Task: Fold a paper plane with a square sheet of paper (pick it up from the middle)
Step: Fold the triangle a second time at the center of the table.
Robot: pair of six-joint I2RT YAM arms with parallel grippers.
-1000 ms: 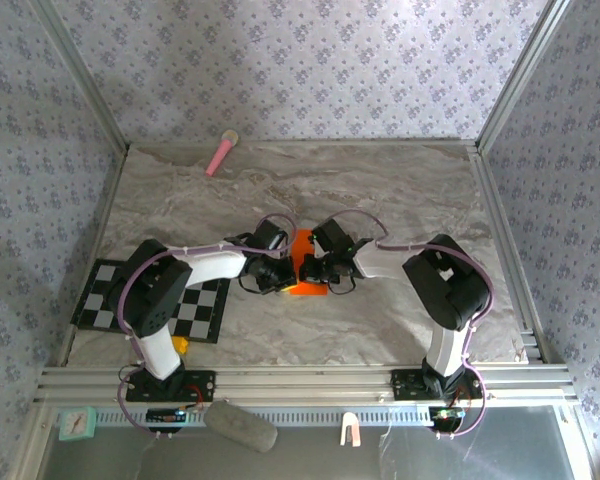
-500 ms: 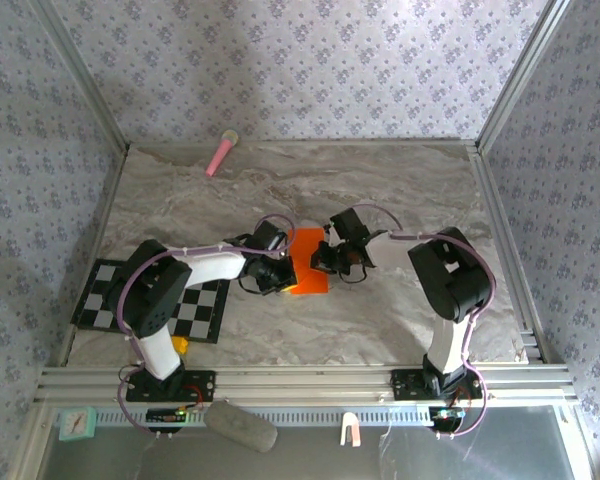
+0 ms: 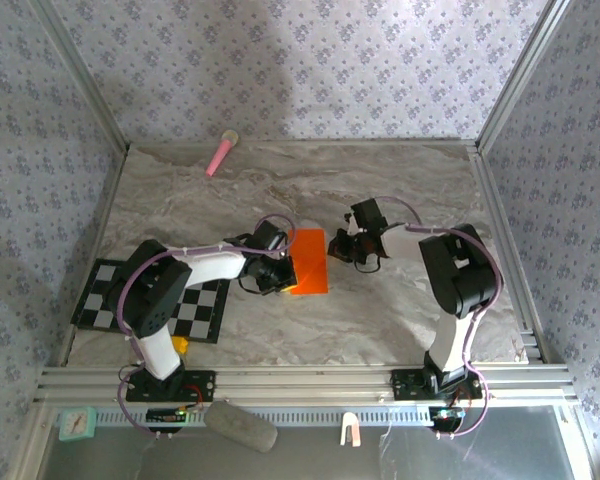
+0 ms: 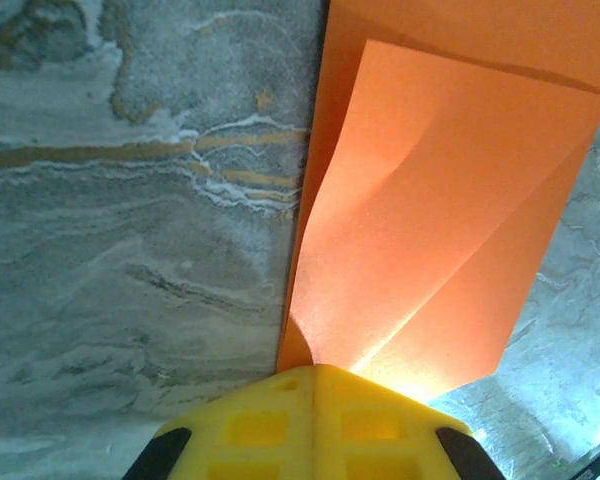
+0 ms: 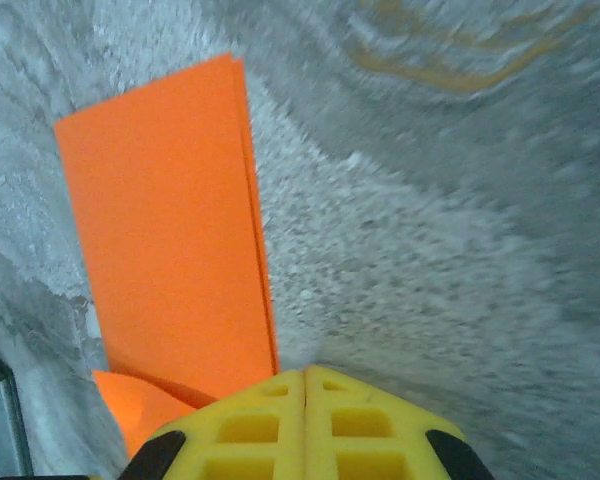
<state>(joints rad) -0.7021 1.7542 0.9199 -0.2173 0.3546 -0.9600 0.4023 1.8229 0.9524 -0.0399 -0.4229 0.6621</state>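
Item under inspection: the orange sheet of paper [image 3: 310, 262], folded over into a narrow rectangle. It lies on the table near the middle, between my two grippers. From the overhead camera its long axis runs from the near edge toward the far wall, leaning only slightly. Both short ends are square.

My left gripper [image 3: 280, 273] sits at the sheet's left long edge. At the left wrist, its yellow fingertips [image 4: 315, 385] are pressed together, and the paper [image 4: 430, 200] runs into the seam between them. The upper layer buckles up from that spot, so I record the sheet as pinched.

My right gripper [image 3: 346, 247] stands just right of the sheet. Its jaws [image 5: 305, 385] are clenched with nothing between them, and the paper [image 5: 170, 240] lies flat ahead.

Surface: grey marbled table [image 3: 400, 190]. A black-and-white checkered mat [image 3: 155, 300] lies at the near left, and a pink stick [image 3: 220, 153] at the far left edge. Patterned wallpaper [image 3: 310, 70] lines the enclosure, with metal rails [image 3: 310, 380] along the near side.
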